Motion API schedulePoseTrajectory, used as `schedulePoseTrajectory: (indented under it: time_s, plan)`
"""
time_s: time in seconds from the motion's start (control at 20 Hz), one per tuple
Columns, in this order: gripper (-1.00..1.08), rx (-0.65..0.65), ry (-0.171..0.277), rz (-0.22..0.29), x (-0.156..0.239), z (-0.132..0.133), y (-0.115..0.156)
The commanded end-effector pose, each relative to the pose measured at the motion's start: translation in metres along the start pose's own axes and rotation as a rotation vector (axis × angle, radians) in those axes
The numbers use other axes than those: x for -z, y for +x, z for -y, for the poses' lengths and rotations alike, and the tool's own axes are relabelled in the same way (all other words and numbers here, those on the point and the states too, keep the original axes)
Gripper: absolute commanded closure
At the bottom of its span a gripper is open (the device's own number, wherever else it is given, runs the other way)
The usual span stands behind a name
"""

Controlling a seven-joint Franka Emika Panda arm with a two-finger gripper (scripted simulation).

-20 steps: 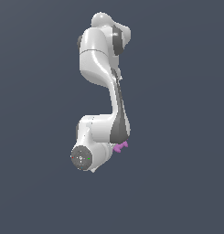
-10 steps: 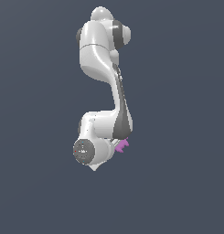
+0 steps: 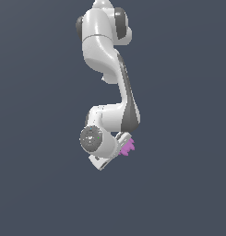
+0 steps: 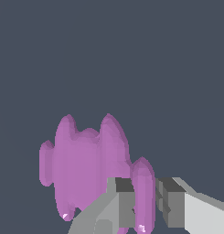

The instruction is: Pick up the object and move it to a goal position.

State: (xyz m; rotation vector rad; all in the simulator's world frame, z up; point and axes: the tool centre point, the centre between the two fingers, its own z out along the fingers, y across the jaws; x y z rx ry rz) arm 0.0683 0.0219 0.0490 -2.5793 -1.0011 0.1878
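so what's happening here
A white Panda arm is working on a small purple lump. In the wrist view, the gripper has its fingers on either side of a ridge of the lump, seemingly gripping it. The exterior view shows the lump peeking out beside the gripper.

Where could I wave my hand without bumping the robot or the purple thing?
Almost anywhere. In the exterior view, plain dark background lies open on both sides of the white arm and below it. The one crowded spot is at the arm's low end: the purple lump sits tight against the claw, with one of its ridges between the fingers.
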Motion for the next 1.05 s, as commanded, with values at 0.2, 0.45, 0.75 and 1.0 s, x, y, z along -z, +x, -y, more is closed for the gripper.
schedulePoseTrajectory:
  time_s: [0.2, 0.45, 0.75, 1.0]
  plan:
    - [1.08, -0.006, -0.075, -0.079, 0.008, 0.008, 0.015]
    - [1.08, -0.008, -0.116, -0.122, 0.012, 0.012, 0.024]
    - [1.08, -0.01, -0.144, -0.151, 0.016, 0.015, 0.029]
    - [1.08, -0.01, -0.149, -0.157, 0.016, 0.016, 0.031]
